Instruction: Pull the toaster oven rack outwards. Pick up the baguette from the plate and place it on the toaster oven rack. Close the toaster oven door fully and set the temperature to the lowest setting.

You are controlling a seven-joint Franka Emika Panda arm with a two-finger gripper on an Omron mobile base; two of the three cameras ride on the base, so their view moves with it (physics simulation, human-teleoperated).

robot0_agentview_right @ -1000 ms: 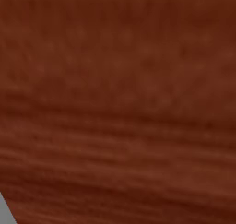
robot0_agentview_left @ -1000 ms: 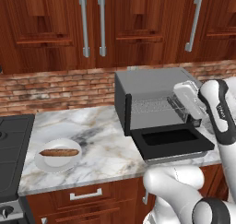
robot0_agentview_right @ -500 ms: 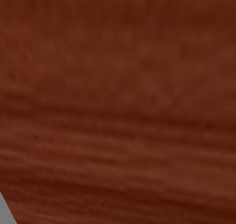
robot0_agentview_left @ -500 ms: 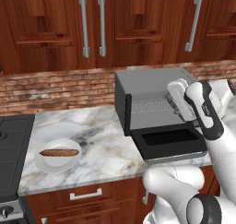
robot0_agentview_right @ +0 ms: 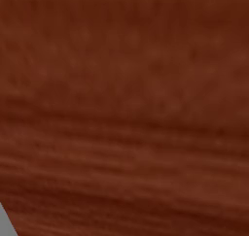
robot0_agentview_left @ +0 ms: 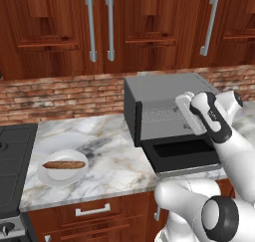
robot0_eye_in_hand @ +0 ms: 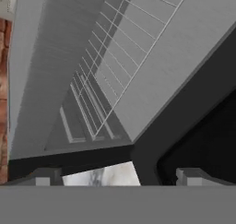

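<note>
Hand view: gripper [robot0_eye_in_hand: 117,174] at the oven [robot0_agentview_left: 164,104] mouth, rack [robot0_eye_in_hand: 115,57] at twelve o'clock.
Since a second ago the arm has moved closer; jaws wide, empty, rack not yet pulled.

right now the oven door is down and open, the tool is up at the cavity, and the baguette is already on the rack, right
Not quite. The baguette lies on the plate on the counter, left of the toaster oven, as the left base view shows. The toaster oven door is down and open, and the tool is up at the cavity, by the toaster oven rack.
</note>
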